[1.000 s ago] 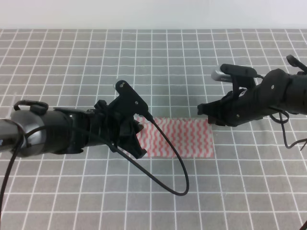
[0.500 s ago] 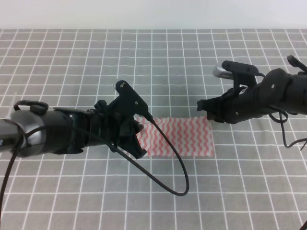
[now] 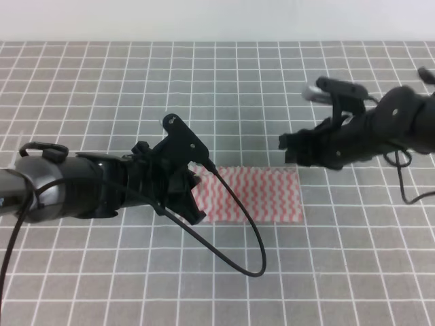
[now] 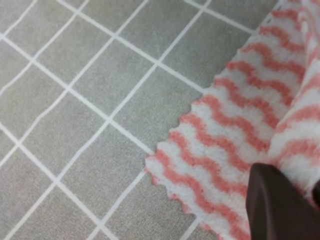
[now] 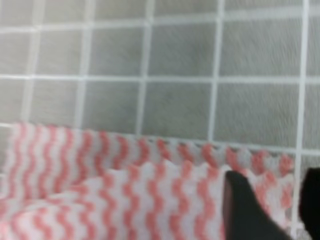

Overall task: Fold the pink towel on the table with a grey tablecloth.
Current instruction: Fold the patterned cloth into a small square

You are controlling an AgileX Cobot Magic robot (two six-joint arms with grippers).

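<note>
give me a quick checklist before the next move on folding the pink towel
1. Pink towel folded into a strip on the grey tablecloth: ok.
2. Left end effector at the towel's left end: ok; grip on the cloth: cannot tell.
3. Right end effector at the towel's far right corner: ok; open or shut: cannot tell.
4. Upper layer lined up with the lower scalloped edge: not ok, lower edge shows past it in the right wrist view.
5. Left arm's cable off the towel: not ok, it crosses it.
</note>
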